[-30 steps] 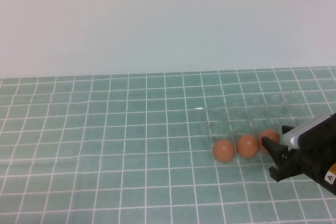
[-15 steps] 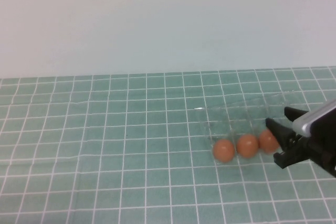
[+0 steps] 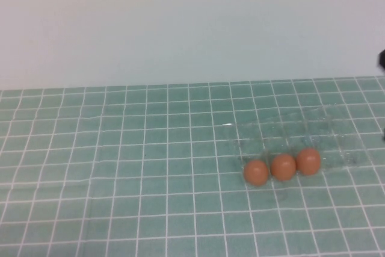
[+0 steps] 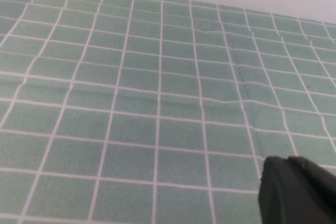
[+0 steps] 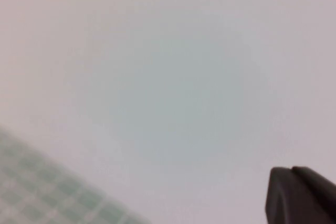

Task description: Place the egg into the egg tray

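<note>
Three small orange-brown eggs sit in a row in the near cups of the clear moulded plastic egg tray (image 3: 295, 139) on the green tiled cloth (image 3: 120, 167); the rightmost egg (image 3: 308, 161) looks seated. The left gripper (image 4: 296, 192) hangs over bare cloth and the right gripper (image 5: 299, 195) faces the wall; both pincers are closed and empty. A returning arm could knock the light tray.

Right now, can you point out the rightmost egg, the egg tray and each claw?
Rightmost egg (image 3: 308, 161): high view, centre of its shell.
Egg tray (image 3: 337, 133): high view, bare clear cups behind the eggs.
Left claw (image 4: 296, 192): left wrist view, dark fingertip over the mat.
Right claw (image 5: 299, 195): right wrist view, dark fingertip, raised off the table.
</note>
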Controlling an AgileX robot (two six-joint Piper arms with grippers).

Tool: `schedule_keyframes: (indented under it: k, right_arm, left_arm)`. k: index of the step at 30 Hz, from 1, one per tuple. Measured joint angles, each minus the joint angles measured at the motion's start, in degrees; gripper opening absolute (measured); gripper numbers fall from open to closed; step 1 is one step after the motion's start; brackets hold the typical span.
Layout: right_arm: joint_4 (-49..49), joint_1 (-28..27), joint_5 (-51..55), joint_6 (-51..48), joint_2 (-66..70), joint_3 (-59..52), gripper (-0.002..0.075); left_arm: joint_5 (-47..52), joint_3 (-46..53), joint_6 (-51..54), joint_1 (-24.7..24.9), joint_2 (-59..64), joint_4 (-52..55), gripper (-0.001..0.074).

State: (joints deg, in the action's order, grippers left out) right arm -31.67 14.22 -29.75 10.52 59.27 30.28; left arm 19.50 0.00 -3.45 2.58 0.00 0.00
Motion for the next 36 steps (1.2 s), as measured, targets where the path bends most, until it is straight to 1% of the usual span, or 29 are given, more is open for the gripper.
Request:
schedule_keyframes:
  k: [4, 11, 18, 20, 23, 29, 32, 36]
  right_arm:
    - [-0.4, 0.0, -2.2, 0.3, -7.1, 0.0, 0.0005]
    - [-0.8, 0.0, -3.1, 0.5, -10.0, 0.0, 0.0004]
    - [-0.6, 0.0, 2.2, 0.5, -13.3, 0.0, 0.0004]
    - [3.1, 0.0, 5.6, 0.5, -15.6, 0.0, 0.0004]
    - [8.5, 0.0, 13.3, 0.5, -20.9, 0.0, 0.0004]
    - [10.2, -1.0, 34.5, -1.8, -38.0, -1.2, 0.0004]
    - [11.1, -4.1, 41.1, -1.7, -46.5, -5.6, 0.0004]
    - [12.0, -10.1, 46.5, 1.9, -56.6, -13.5, 0.0004]
  left_arm:
    - [0.0, 0.0, 0.0, 0.0, 0.0, 0.0, -0.0001]
    - [0.0, 0.0, 0.0, 0.0, 0.0, 0.0, -0.0001]
    - [0.0, 0.0, 0.0, 0.0, 0.0, 0.0, -0.0001]
    - [0.0, 0.0, 0.0, 0.0, 0.0, 0.0, -0.0001]
    - [0.0, 0.0, 0.0, 0.0, 0.0, 0.0, -0.0001]
    - [0.0, 0.0, 0.0, 0.0, 0.0, 0.0, -0.0001]
    - [0.0, 0.0, 0.0, 0.0, 0.0, 0.0, -0.0001]
    - [0.0, 0.0, 0.0, 0.0, 0.0, 0.0, -0.0001]
